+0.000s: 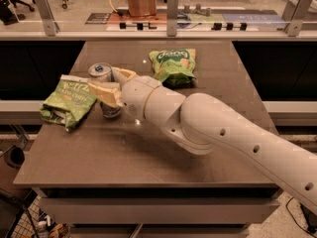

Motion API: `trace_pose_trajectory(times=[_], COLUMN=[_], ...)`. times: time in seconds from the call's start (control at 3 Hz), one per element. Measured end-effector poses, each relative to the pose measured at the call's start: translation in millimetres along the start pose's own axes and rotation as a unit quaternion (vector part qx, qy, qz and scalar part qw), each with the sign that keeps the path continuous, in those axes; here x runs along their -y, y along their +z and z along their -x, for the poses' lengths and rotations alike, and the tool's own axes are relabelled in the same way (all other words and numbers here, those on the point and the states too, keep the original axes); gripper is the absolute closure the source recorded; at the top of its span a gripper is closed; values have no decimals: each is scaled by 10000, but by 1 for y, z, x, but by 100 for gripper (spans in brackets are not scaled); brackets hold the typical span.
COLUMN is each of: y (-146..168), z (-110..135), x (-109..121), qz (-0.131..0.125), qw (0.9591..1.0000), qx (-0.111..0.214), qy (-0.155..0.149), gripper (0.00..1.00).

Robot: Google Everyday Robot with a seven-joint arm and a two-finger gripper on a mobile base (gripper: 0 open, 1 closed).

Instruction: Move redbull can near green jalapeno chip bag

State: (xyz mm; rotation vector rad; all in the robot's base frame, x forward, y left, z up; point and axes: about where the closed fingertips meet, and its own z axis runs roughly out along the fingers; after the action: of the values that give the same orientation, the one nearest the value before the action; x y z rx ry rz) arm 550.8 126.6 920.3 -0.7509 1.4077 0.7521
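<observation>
The redbull can [102,71] stands upright on the dark table [148,152], left of centre, its silver lid showing. My gripper [107,82] is shut on the redbull can, with one cream finger [101,90] across its front and the other behind it. The green jalapeno chip bag [67,100], light green with white lettering, lies flat just left of the can, almost touching it. My white arm reaches in from the lower right and hides part of the can's body.
A brighter green chip bag [173,66] lies at the back centre of the table. A railing with posts [171,9] runs behind the table. The table's left edge is close to the light green bag.
</observation>
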Motion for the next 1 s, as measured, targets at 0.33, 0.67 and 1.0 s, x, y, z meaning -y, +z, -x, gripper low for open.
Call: trace_pose_trajectory(times=[0.33,0.67,1.0], y=[6,9,9], z=[-8,-18,-17], x=[-4,-5,-4], qz=[-137,-297,-310], qw=[9995,9984,9984], qx=[-234,-311,-309], qy=[-190,-367,-367], gripper=[100,100,82])
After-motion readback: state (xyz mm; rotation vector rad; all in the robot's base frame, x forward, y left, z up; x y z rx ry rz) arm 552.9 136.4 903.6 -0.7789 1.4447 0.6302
